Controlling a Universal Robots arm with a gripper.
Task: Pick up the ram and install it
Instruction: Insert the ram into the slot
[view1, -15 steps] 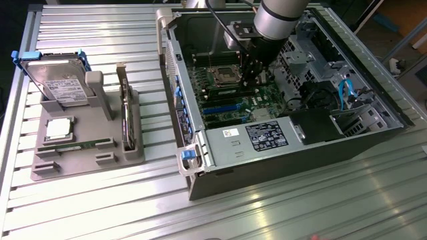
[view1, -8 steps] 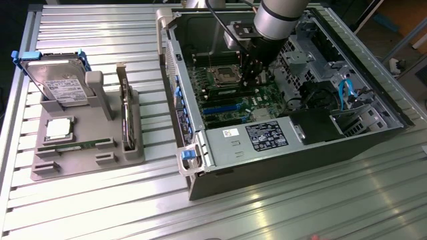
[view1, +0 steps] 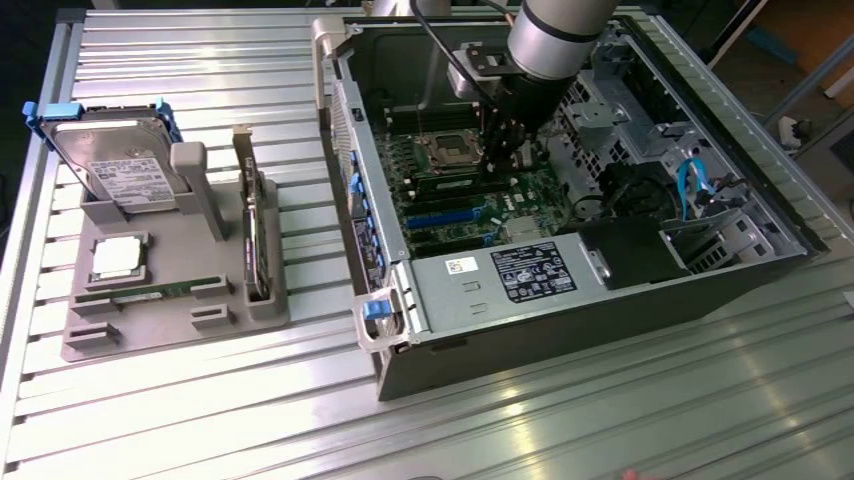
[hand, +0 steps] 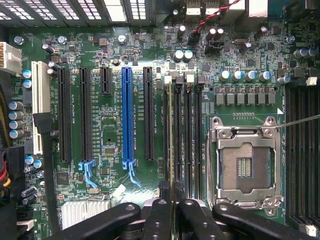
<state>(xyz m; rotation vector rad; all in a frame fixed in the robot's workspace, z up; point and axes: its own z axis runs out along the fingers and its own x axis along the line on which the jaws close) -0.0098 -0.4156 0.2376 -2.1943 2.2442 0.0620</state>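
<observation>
In the wrist view the ram shows edge-on as a thin green-gold strip. It stands upright along the outermost black memory slot, beside the other memory slots and the empty CPU socket. My gripper is shut on the ram's near end, one black finger on each side of it. In the exterior view the gripper reaches down into the open computer case, right over the motherboard next to the socket.
At the exterior view's left a grey holder carries a hard drive with blue clips, an upright dark card, a square chip and a flat green stick. Case walls, cables and the drive cage hem in the arm.
</observation>
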